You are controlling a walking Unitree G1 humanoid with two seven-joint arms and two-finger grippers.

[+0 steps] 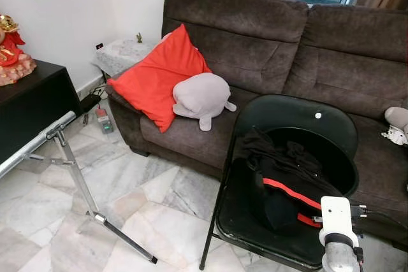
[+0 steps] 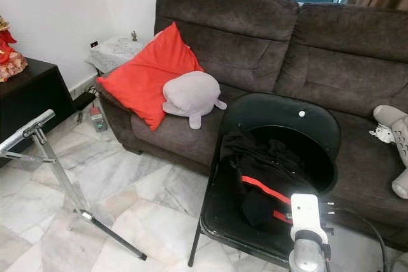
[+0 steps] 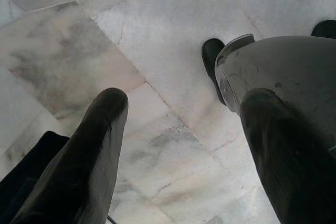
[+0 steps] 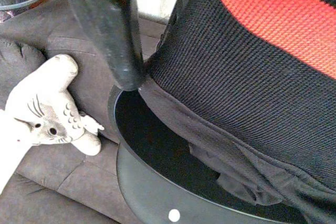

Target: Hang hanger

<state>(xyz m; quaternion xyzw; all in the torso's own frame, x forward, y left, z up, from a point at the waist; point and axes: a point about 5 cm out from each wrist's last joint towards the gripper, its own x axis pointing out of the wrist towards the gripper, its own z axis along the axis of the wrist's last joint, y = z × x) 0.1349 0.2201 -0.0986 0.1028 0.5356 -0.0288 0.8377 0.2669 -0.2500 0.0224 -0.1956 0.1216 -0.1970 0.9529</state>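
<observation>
Nearest, over the marble floor (image 3: pixel 157 40): left gripper (image 3: pixel 184 108), idle, jaws spread wide, nothing between them.

Next, right gripper (image 4: pixel 137 61), pressed up against a black knit garment (image 1: pixel 280 189) with 1 red stripe. Cannot tell how far these jaws are parted, nor whether any cloth is caught in them.

Directly under and ahead of the right jaws: a black folding chair (image 1: pixel 299 116), the garment heaped in and over a black tub on its seat. No hanger to be made out anywhere; probably buried in the folds, so to be found by feel or by lifting the cloth.

Handling, as a judgement: garment soft, limp and light, certain to sag and slide off if pinched at 1 loose edge. Hanger likely stiff, light and smooth, apt to swivel in a narrow pinch. Best taken at the neck just below the hook, or failing that through the cloth at the collar between the 2 shoulders, never by the stripe or hem.

Well off to the left of the jaws: a bare metal rail (image 1: pixel 38 141) on splayed legs, the likely place to hang it.

Beyond the chair: a brown sofa (image 1: pixel 255 23), a red cushion (image 1: pixel 156 74) and a grey plush (image 1: pixel 201 97).
</observation>
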